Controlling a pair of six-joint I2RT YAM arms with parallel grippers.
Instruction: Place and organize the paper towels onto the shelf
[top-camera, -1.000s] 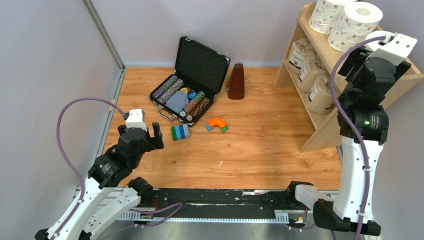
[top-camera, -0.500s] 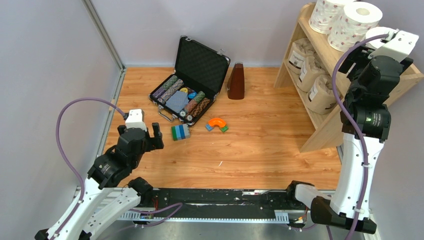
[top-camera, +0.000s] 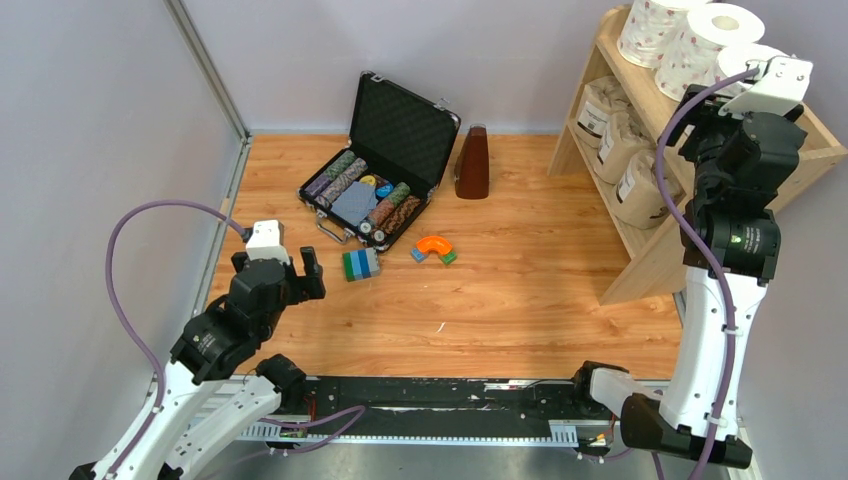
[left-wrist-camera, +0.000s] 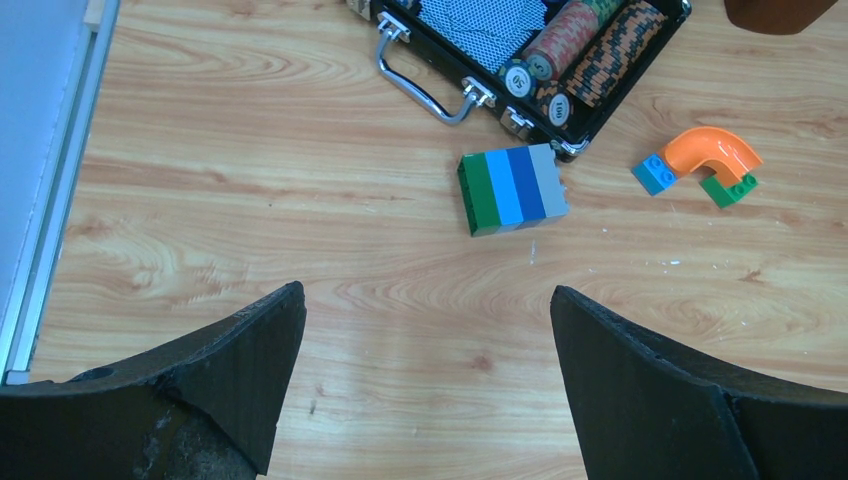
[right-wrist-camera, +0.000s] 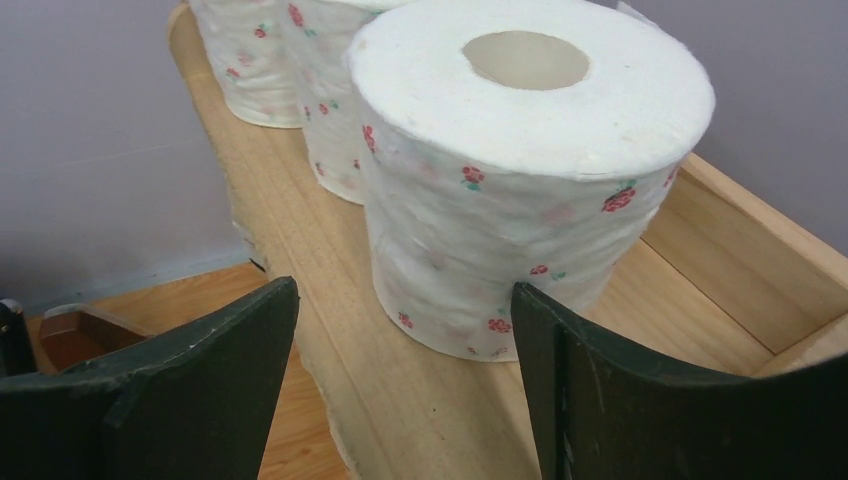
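Three white paper towels with red dots stand on the flat top of the light-wood shelf (top-camera: 660, 250): one at the back (top-camera: 650, 28), one in the middle (top-camera: 715, 35), and one nearest my right arm (top-camera: 752, 60), partly hidden by it. In the right wrist view this nearest roll (right-wrist-camera: 520, 150) stands upright on the shelf top (right-wrist-camera: 440, 410), just beyond my open, empty right gripper (right-wrist-camera: 405, 288). Three tan wrapped rolls (top-camera: 622, 140) sit in a row on the inner shelf. My right gripper (top-camera: 708, 112) hovers over the shelf's near end. My left gripper (top-camera: 278, 260) is open and empty over the floor (left-wrist-camera: 427, 292).
An open black case of poker chips (top-camera: 375, 165) lies at the back centre, with a dark brown metronome (top-camera: 472, 162) to its right. A striped block stack (top-camera: 360, 264) and an orange curved piece (top-camera: 435, 247) lie mid-floor. A grey wall with a metal rail (top-camera: 225, 190) runs along the left.
My right wrist has shifted a little left and back, along with the nearest white roll, which stays standing on the shelf top. My left arm has barely moved.
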